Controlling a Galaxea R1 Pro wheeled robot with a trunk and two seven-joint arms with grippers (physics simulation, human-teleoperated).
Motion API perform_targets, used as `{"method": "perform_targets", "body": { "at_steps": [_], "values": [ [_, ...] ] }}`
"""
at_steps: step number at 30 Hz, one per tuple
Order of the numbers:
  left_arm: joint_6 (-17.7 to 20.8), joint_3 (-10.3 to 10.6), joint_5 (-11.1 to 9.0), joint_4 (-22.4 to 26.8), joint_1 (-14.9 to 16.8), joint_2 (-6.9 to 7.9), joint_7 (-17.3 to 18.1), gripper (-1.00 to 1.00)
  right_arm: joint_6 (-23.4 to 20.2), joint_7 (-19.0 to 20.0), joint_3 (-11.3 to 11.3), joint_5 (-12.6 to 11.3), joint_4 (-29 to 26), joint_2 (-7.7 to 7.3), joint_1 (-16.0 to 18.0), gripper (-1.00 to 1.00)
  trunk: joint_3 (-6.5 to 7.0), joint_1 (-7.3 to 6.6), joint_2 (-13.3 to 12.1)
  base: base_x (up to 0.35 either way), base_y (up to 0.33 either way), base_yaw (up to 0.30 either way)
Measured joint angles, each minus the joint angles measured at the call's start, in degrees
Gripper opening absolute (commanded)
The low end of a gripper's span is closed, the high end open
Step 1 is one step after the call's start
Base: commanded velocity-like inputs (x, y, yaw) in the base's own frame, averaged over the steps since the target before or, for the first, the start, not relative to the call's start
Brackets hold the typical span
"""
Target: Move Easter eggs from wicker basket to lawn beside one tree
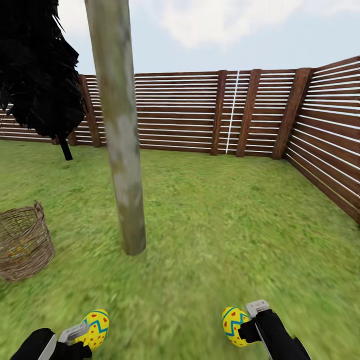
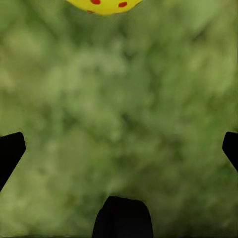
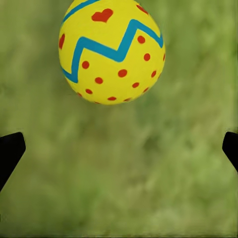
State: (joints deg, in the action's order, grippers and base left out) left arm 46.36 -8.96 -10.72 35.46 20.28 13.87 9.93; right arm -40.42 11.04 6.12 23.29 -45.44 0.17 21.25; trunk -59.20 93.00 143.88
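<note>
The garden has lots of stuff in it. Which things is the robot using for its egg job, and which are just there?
For the job:
- egg by the left gripper
- egg by the right gripper
- wicker basket, with something colourful inside
- pale tree trunk
- lawn

Just there:
- black tree
- wooden fence

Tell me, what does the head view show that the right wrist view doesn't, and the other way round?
Head view alone: the tree trunk, the wicker basket beside it with something colourful inside, the brown fence, a black tree, and a second egg by the left gripper.
Right wrist view alone: a close look at one egg's blue zigzag, red dots and heart.
Both: that same egg at the right gripper, over the lawn.
</note>
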Motion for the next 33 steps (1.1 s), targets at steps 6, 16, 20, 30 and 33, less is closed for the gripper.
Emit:
{"method": "perform_targets", "body": {
  "at_steps": [6,16,20,30,33],
  "values": [
    [0.02,-0.08,-0.05,0.02,0.0,0.0,0.01,1.0,0.02,-0.02,-0.01,0.01,0.01,-0.01,0.0,1.0,1.33,-0.16,-0.08,-0.302,0.089,0.0],
    [0.04,-0.03,-0.13,0.01,0.0,-0.06,0.14,1.0,0.03,-0.04,0.07,0.01,0.02,-0.02,0.0,1.0,3.55,-0.43,-0.21,-0.113,0.095,0.0],
    [0.04,-0.09,-0.13,-0.04,0.0,-0.06,0.18,1.0,0.04,-0.04,0.07,-0.01,0.02,-0.02,0.0,1.0,4.44,-0.53,-0.27,-0.159,0.232,0.0],
    [0.04,-0.11,-0.07,-0.06,0.0,-0.06,0.28,1.0,0.03,-0.04,0.12,-0.26,0.02,-0.02,0.0,1.0,6.66,-0.81,-0.4,-0.092,0.243,0.0],
    [0.01,-0.09,-0.1,-0.08,0.0,-0.06,0.28,1.0,0.01,0.02,0.1,-0.3,0.03,-0.01,0.0,1.0,7.32,-0.89,-0.44,-0.008,0.06,0.0]
  ]
}}
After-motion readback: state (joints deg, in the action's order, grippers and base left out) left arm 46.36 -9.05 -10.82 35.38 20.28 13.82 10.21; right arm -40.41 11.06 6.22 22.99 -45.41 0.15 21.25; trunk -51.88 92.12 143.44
